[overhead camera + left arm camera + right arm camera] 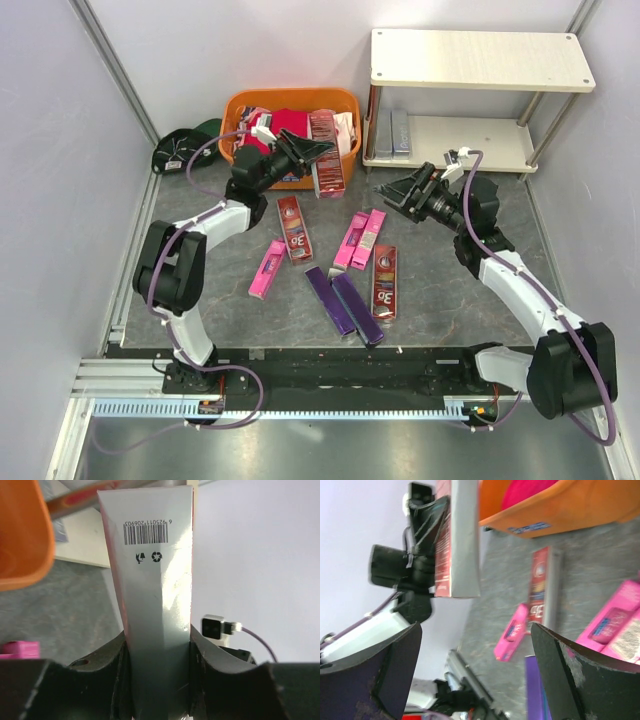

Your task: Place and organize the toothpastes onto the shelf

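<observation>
My left gripper is shut on a dark red toothpaste box with a silver-grey side and holds it upright in front of the orange basket. In the left wrist view the box stands between the jaws of that gripper. My right gripper is open and empty above the table, facing the held box. Several toothpastes lie on the table: dark red, pink, purple. Silver-grey boxes lie on the lower board of the shelf.
The orange basket at the back holds a red cloth and other cloths. A dark cap lies left of it. The shelf's top board is bare. Metal frame rails run along the table's left and near edges.
</observation>
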`<control>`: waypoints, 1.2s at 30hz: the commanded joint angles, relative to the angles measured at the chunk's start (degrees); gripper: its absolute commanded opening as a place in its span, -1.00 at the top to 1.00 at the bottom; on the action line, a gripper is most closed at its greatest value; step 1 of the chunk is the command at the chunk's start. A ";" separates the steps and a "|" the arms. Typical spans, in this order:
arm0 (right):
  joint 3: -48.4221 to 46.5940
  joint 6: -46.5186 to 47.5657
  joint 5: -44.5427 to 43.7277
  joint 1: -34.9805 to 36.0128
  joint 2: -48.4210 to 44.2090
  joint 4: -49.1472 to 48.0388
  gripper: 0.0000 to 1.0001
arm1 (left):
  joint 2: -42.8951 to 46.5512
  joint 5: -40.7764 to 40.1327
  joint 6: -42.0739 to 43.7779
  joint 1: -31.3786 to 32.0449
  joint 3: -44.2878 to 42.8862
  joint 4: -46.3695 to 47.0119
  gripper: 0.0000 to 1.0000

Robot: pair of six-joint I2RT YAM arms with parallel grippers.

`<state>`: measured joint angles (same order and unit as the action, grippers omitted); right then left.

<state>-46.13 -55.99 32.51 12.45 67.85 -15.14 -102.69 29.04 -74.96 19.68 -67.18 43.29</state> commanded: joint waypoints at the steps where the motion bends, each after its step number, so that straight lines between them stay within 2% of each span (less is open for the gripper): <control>1: 2.44 -8.78 5.90 1.26 1.48 -15.96 -0.96 | 1.00 1.82 -12.67 2.03 -1.55 19.03 0.24; 3: 3.41 -10.71 5.72 2.05 2.28 -19.82 -0.96 | 1.01 0.67 -12.84 2.55 -1.29 18.94 0.24; 13: -3.52 -8.35 2.65 8.99 10.45 -20.46 -0.96 | -1.45 -0.03 -16.71 4.05 -0.59 21.40 0.27; 31: -10.21 -8.35 3.08 11.46 14.59 -22.31 -0.89 | -5.76 2.08 -19.96 4.05 -1.38 21.66 0.29; 33: -10.91 -7.39 2.56 11.81 14.85 -20.65 -0.86 | -6.64 2.08 -20.40 4.05 -1.55 22.28 0.30; 34: -10.91 -7.30 2.82 11.90 15.02 -20.37 -0.69 | -6.73 1.99 -20.49 4.05 -1.47 22.37 0.30; 36: -10.74 -8.34 3.78 12.07 15.64 -20.72 -0.55 | -6.73 1.55 -20.23 4.05 -1.29 22.37 0.30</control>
<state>-54.15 -63.92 35.18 23.75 82.72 -32.86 -109.16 30.52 -93.84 23.64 -67.11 61.65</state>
